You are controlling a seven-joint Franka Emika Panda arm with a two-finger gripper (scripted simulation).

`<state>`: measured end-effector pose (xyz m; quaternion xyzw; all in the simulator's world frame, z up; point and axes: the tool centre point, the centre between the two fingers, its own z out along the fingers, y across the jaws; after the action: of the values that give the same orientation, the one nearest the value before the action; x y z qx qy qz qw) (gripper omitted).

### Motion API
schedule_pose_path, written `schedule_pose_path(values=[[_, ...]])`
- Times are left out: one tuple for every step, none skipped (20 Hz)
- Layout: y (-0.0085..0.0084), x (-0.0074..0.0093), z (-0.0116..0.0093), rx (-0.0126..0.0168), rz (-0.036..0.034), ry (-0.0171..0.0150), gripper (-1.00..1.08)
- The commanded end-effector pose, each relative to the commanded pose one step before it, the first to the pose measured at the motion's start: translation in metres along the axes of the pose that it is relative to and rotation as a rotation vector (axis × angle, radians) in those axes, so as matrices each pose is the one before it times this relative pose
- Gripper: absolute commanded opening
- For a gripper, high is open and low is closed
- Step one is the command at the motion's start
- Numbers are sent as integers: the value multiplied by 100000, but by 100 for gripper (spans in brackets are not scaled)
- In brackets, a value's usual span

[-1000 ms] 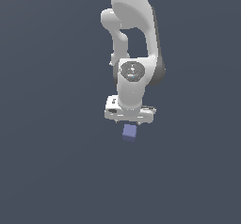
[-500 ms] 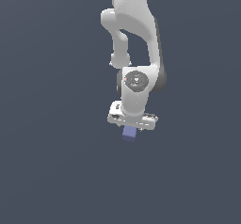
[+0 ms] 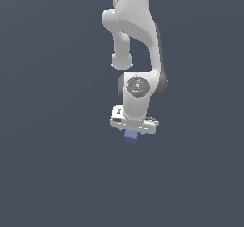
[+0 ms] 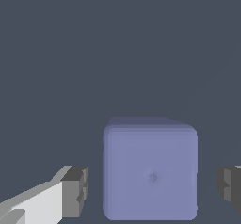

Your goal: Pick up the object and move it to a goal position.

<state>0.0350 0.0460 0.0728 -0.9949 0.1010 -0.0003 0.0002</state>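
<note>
Low centre of the exterior view: white end effector point(image 3: 132, 131) poised directly over the small matte periwinkle-blue cube point(image 3: 131, 136), on the dark grey bench point(image 3: 52, 173). In the wrist view, cube point(image 4: 149, 171) squarely between two dark finger pads point(image 4: 75, 191), gaps visible on both sides, jaws spread and gripping nothing. Apparently the grasp stage. Next: closing on the cube's flanks, then lifting toward a goal not marked in either view.

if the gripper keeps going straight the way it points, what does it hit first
Most likely the blue cube. In the wrist view it sits between the two fingers, with gaps on both sides, so the open jaws would straddle it and the palm would meet its top. How far off it lies is unclear.
</note>
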Motion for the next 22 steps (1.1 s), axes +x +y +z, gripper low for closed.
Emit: schedule_pose_path(values=[[28, -83, 1436, -44, 124, -106, 100], [-26, -18, 533, 0, 0, 0, 100], [18, 1, 435, 0, 66, 19, 100], [-21, 0, 362, 0, 0, 0, 100], [22, 22, 263, 1, 66, 20, 100], [-18, 23, 190, 0, 0, 0, 100], [-16, 35, 103, 0, 0, 0, 100], [-13, 39, 26, 0, 0, 0, 100], [-5, 17, -5, 0, 0, 0, 100], [0, 0, 0, 0, 0, 0, -100], [0, 0, 0, 0, 0, 0, -100], [0, 0, 0, 0, 0, 0, -100], [0, 0, 0, 0, 0, 0, -100], [0, 0, 0, 0, 0, 0, -100], [0, 0, 0, 0, 0, 0, -100], [0, 0, 0, 0, 0, 0, -100], [0, 0, 0, 0, 0, 0, -100], [0, 0, 0, 0, 0, 0, -100], [0, 0, 0, 0, 0, 0, -100], [-6, -11, -31, 0, 0, 0, -100], [-2, -9, -22, 0, 0, 0, -100], [-7, -26, -67, 0, 0, 0, -100]])
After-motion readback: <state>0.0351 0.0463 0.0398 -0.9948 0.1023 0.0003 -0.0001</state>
